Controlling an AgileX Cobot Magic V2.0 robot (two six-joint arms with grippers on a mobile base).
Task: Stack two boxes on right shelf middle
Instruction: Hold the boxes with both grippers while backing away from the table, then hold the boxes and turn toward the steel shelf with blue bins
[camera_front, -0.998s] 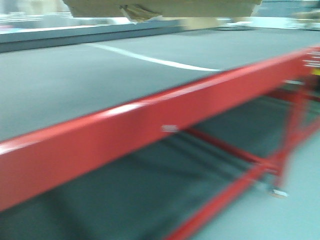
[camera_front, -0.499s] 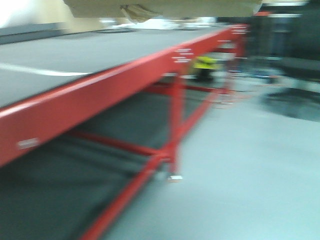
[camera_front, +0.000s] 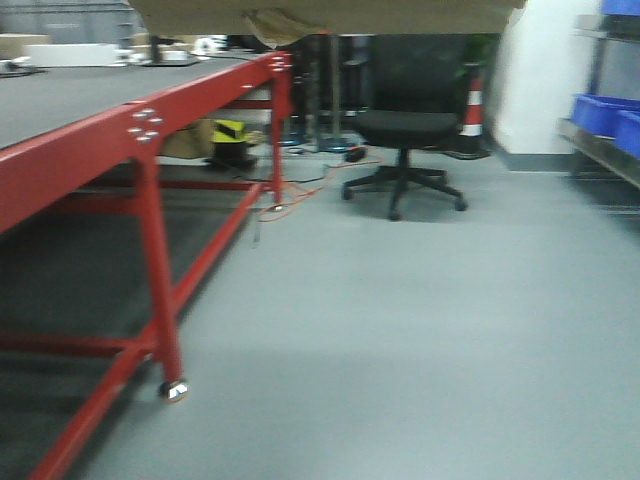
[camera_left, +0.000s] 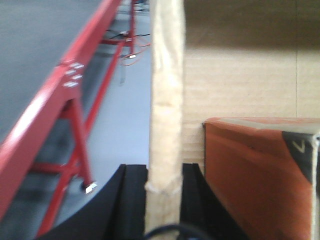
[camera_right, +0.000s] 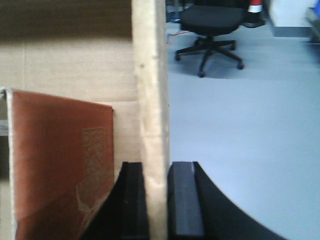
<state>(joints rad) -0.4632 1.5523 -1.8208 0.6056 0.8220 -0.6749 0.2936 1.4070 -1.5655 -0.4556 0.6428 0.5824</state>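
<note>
I'm carrying the cardboard carton (camera_front: 330, 12) high. The left hand (camera_left: 164, 172) and right hand (camera_right: 157, 172) are each pinching an opposite side wall, nearly closed on the cardboard, likely for a level two-sided hold. An orange box (camera_left: 250, 175) is sitting inside the carton, against the wall. The red rack (camera_front: 150, 120) is edging the carton's left. Open floor (camera_front: 400, 330) is lying below the carton, with an office chair (camera_front: 405, 130) beyond and blue bins (camera_front: 600, 110) to the right.

Warehouse or workshop-lab space. Long desk (camera_front: 70, 160) with red bolted steel frame, round metal levelling foot. Bare grey floor (camera_front: 400, 330). Striped traffic cone (camera_front: 473, 105), blue storage bins (camera_front: 598, 110) on metal rack, loose cables (camera_front: 290, 195), black office chair (camera_front: 405, 130).
</note>
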